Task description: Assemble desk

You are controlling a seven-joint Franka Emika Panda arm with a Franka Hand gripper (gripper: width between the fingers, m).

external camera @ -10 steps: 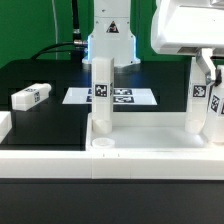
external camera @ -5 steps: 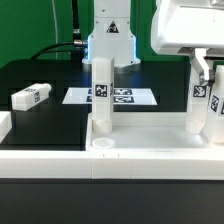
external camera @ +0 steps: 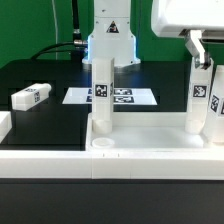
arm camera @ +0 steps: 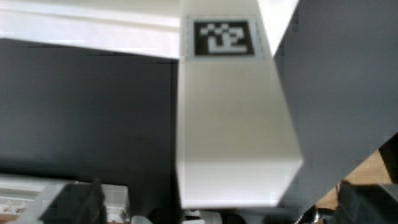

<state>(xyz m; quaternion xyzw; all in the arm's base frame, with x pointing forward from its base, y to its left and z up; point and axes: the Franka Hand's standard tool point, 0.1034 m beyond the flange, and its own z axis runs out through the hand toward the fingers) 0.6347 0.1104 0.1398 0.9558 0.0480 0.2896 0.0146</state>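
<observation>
The gripper [external camera: 203,52] is hanging with jaws parted above a leg [external camera: 200,98] standing upright on the desk top [external camera: 140,140] at the exterior view's right, showing a black-and-white tag [arm camera: 222,37], with no readable writing.

Desk top [external camera: 60,140] lying flat up front, rim facing up. Two legs upright in it: one [external camera: 101,92] mid-frame, another [external camera: 200,95] at exterior view's right. Gripper [external camera: 205,60] at top of right leg, fingers spread. Loose leg [external camera: 31,96] on black table [external camera: 40,75], left. Marker board [external camera: 120,97] behind.
</observation>
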